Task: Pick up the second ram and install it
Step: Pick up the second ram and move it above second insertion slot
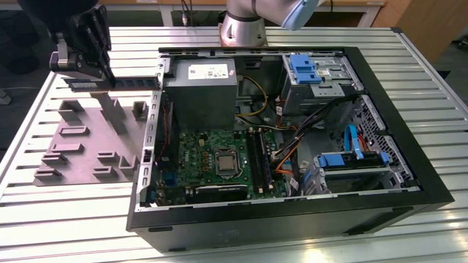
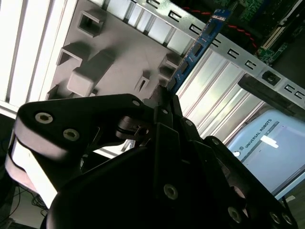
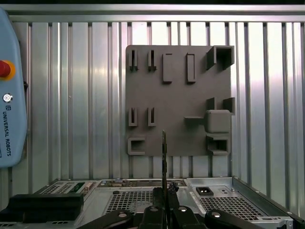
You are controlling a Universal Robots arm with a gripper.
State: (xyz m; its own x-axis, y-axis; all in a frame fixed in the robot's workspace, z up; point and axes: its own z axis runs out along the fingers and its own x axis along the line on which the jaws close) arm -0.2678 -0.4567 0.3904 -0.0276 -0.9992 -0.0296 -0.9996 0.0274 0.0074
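Note:
My gripper (image 1: 101, 81) hangs above the fixture plate at the exterior view's left, shut on the second ram (image 1: 137, 83). The blue stick lies level, its free end reaching toward the wall of the open computer case (image 1: 292, 224). In the second wrist view the ram (image 2: 195, 47) sticks out slantwise from the black fingers (image 2: 159, 107). In the first wrist view it shows edge-on as a thin line (image 3: 164, 157) rising from the gripper (image 3: 164, 196). The black socket rails (image 1: 260, 159) lie on the motherboard (image 1: 212, 153) inside the case.
The mauve-grey fixture plate (image 1: 87, 148) with its raised blocks lies on the slatted metal table (image 1: 66, 213). A power supply (image 1: 201, 87) and drive bays (image 1: 314, 76) fill the case's far side. A teach pendant (image 3: 9, 95) lies on the table.

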